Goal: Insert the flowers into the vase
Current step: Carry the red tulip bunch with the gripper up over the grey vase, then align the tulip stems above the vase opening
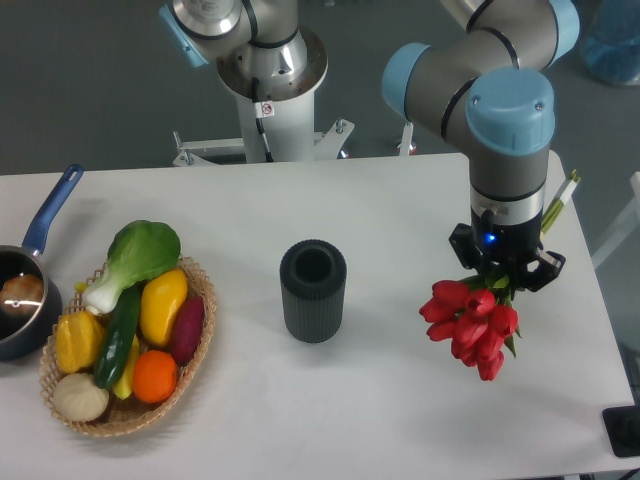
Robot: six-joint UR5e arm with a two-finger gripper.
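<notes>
The vase (313, 291) is a dark ribbed cylinder standing upright at the middle of the white table, its round mouth open. The flowers (470, 322), a bunch of red tulips, are at the right, blooms pointing toward the camera and down. Green stems (560, 202) stick out behind the arm's wrist. My gripper (504, 278) is over the bunch and mostly hidden by the wrist; it appears shut on the flowers near the base of the blooms. The bunch is well to the right of the vase.
A wicker basket (196, 345) with toy vegetables and fruit sits at the left front. A saucepan with a blue handle (45, 222) stands at the far left edge. The arm's base (270, 70) is behind the table. The table's right edge is close to the flowers.
</notes>
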